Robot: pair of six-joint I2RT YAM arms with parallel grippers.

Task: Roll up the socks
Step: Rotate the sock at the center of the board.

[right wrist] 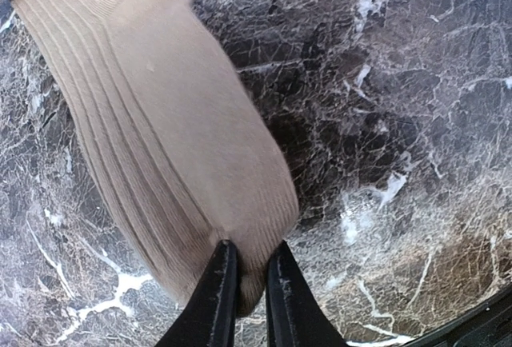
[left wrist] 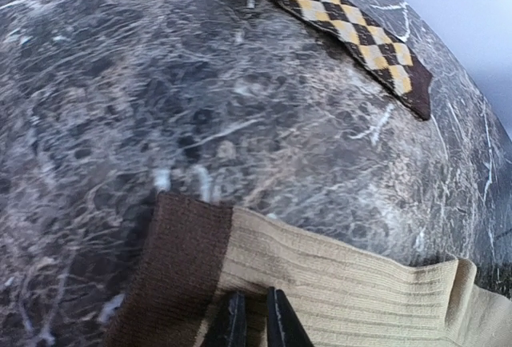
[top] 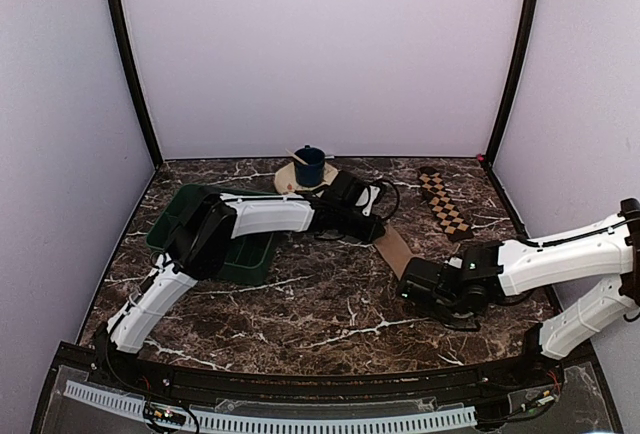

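Above tan sock (top: 393, 249), left arm (top: 265, 216) outstretched

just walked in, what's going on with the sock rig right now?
Both arms are on the tan sock, which lies stretched out flat on the marble table. The left gripper has its fingers pinched on the end by the dark brown cuff. The right gripper pinches the opposite, toe end. No roll has been started yet. The checkered sock lies flat and untouched farther back on the right.
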